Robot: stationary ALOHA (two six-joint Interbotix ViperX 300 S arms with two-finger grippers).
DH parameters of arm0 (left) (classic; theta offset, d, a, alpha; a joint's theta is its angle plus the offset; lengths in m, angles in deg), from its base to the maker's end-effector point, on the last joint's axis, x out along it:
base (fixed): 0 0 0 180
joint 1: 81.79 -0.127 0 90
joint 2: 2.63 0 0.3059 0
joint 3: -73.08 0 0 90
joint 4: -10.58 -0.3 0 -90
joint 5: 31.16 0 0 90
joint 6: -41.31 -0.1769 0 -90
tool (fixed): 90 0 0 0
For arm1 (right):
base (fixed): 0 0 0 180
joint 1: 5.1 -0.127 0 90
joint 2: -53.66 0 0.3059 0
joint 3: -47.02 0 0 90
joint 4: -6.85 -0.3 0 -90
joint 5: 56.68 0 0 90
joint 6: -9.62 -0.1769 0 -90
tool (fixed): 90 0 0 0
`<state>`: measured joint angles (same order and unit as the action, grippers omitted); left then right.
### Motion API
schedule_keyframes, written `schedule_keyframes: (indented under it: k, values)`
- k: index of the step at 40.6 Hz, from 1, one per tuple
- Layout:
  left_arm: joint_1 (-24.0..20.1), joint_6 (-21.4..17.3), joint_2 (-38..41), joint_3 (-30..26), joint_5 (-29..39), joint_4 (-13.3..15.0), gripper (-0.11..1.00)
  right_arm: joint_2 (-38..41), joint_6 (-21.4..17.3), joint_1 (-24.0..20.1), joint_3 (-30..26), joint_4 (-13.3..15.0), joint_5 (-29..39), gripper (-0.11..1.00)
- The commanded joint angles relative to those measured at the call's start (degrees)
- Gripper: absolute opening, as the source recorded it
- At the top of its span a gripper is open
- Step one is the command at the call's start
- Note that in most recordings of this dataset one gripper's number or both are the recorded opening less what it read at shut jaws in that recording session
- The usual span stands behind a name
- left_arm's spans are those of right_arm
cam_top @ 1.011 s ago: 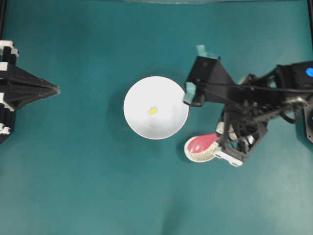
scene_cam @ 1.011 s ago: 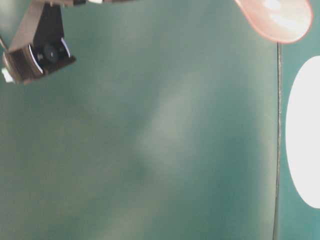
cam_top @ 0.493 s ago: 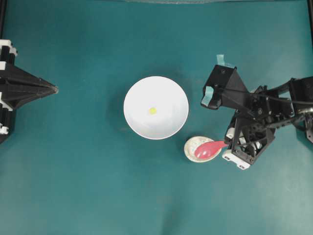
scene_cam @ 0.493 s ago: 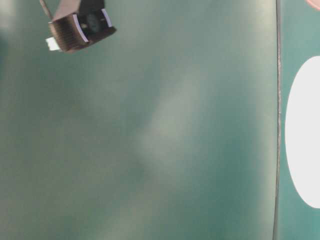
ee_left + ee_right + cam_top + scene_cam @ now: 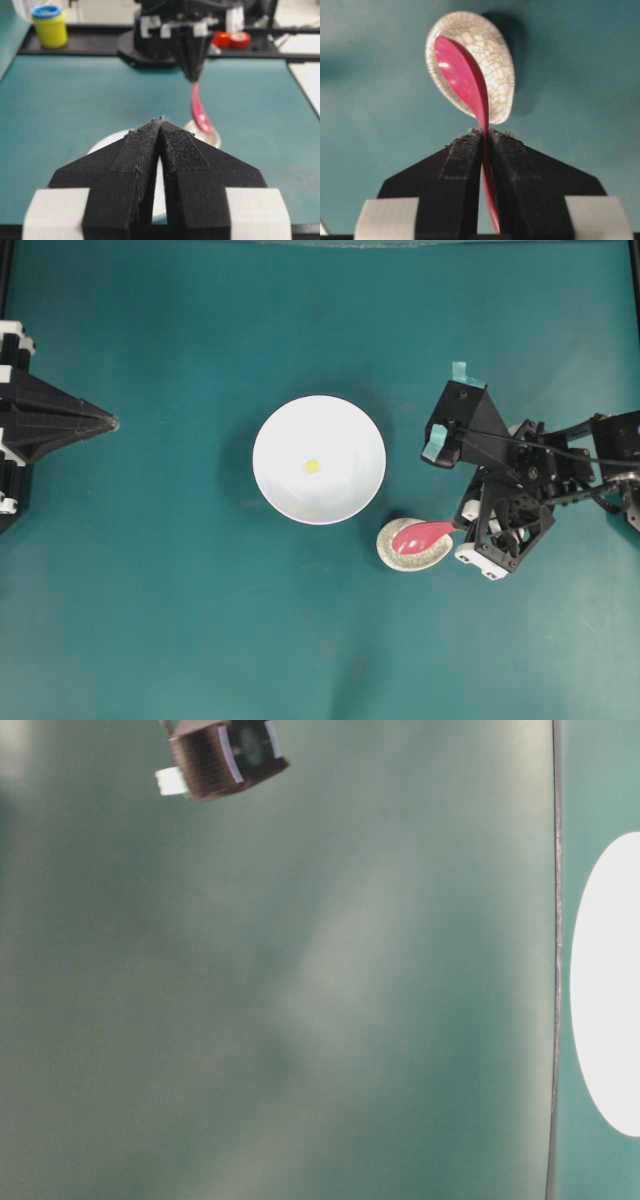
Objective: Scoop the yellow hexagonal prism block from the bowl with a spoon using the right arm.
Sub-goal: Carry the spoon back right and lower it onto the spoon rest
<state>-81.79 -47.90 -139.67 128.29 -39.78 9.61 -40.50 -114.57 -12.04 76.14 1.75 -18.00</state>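
A white bowl (image 5: 275, 440) stands mid-table with the tiny yellow block (image 5: 312, 466) inside it. The pink-red spoon (image 5: 418, 536) is to the bowl's lower right, its scoop over a speckled rest (image 5: 400, 555). My right gripper (image 5: 462, 532) is shut on its handle. In the right wrist view the spoon (image 5: 462, 75) runs edge-on from the right gripper (image 5: 484, 132) toward the rest (image 5: 495, 65). Whether scoop and rest touch I cannot tell. Far left, my left gripper (image 5: 112, 423) is shut and empty, and in its own view the left gripper (image 5: 160, 120) points at the bowl (image 5: 107, 145) and spoon (image 5: 199, 112).
The table is a teal mat. Beyond its far edge in the left wrist view are a yellow jar with a blue lid (image 5: 49, 25) and red tape rolls (image 5: 232, 39). The table-level view shows the right arm's camera housing (image 5: 225, 758) and the bowl (image 5: 610, 990).
The right arm has moved down, keeping the spoon; the scoop stays over the rest. The spoon has left the table-level view. The left arm is still.
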Motion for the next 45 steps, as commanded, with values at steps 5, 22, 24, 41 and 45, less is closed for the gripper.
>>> schedule_keyframes:
  k: [5,22,24,41,45]
  values:
    - [0.1,0.0,0.3,-1.6,-0.3,-0.2,0.0,0.7,0.0,-0.1,1.5,0.3,-4.0,0.11]
    - [0.1,0.0,0.3,-1.6,-0.3,-0.2,0.0,1.8,0.0,-0.1,2.2,0.2,-5.2,0.12]
    - [0.1,0.0,0.3,-1.6,-0.3,-0.2,0.0,1.8,0.0,-0.2,2.2,0.2,-5.4,0.12]
    - [0.1,0.1,0.3,-1.6,-0.3,-0.2,0.0,1.8,-0.2,-0.1,2.2,0.2,-7.7,0.31]
    - [0.1,0.1,0.3,-1.6,-0.3,-0.2,0.0,1.8,-0.2,-0.1,2.2,0.3,-7.6,0.4]
